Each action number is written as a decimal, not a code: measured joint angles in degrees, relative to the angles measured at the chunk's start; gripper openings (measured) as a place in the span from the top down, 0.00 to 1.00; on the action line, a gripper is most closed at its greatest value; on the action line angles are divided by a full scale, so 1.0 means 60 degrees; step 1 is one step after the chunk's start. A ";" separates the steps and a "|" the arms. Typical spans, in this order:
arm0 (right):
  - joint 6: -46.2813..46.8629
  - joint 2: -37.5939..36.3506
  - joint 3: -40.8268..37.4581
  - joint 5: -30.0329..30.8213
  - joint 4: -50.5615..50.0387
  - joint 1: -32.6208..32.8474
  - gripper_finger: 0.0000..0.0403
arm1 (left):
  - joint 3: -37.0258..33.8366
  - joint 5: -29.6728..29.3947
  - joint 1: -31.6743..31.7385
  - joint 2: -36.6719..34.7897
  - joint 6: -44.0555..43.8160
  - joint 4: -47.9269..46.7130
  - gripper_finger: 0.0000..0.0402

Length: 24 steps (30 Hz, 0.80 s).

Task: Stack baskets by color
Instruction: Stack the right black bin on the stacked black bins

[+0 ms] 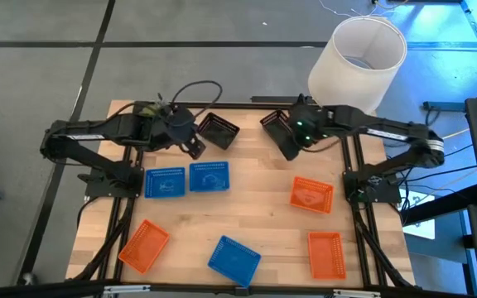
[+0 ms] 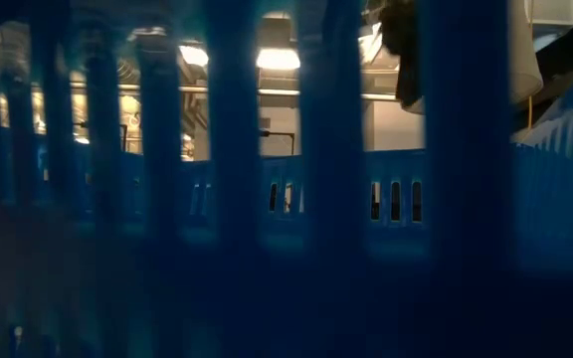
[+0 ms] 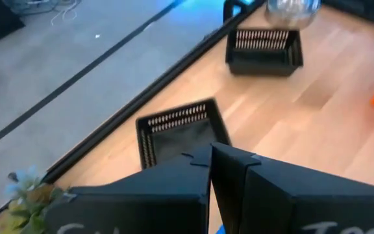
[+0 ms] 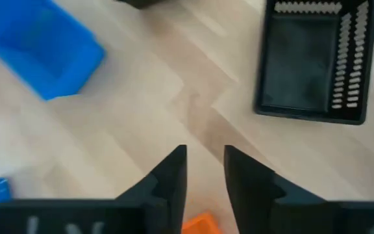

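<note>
Two black baskets stand at the back of the table, one in the middle and one beside the right arm. My left gripper is shut and empty, hovering just left of the middle black basket; the other black basket lies farther off. My right gripper hangs over bare wood with its fingers apart and nothing between them, a black basket lying a little ahead. Blue baskets and orange baskets lie singly on the table.
A big white lampshade stands off the table's back right corner. A small green plant sits at the back left by the left arm. In the low view a blue basket's lattice wall blocks nearly everything.
</note>
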 joint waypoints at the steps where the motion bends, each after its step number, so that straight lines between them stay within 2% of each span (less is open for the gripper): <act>1: 0.0007 0.0244 0.0000 -0.0009 0.0061 -0.0159 0.73 | -0.0009 -0.0027 -0.0058 -0.0029 -0.0031 -0.0138 1.00; 5: -0.0033 0.1259 0.0000 -0.0057 0.0396 -0.0730 0.69 | 0.0004 -0.0154 -0.0166 -0.0072 -0.0063 -0.0314 1.00; 14: -0.0590 0.3207 0.0000 -0.0446 0.1276 -0.1318 0.69 | -0.0002 -0.0140 -0.0162 -0.0065 -0.0143 -0.0576 1.00; 24: -0.1351 0.4120 0.0000 -0.0333 0.2275 -0.1418 0.69 | -0.0002 0.0020 -0.0162 -0.0065 -0.0201 -0.0550 1.00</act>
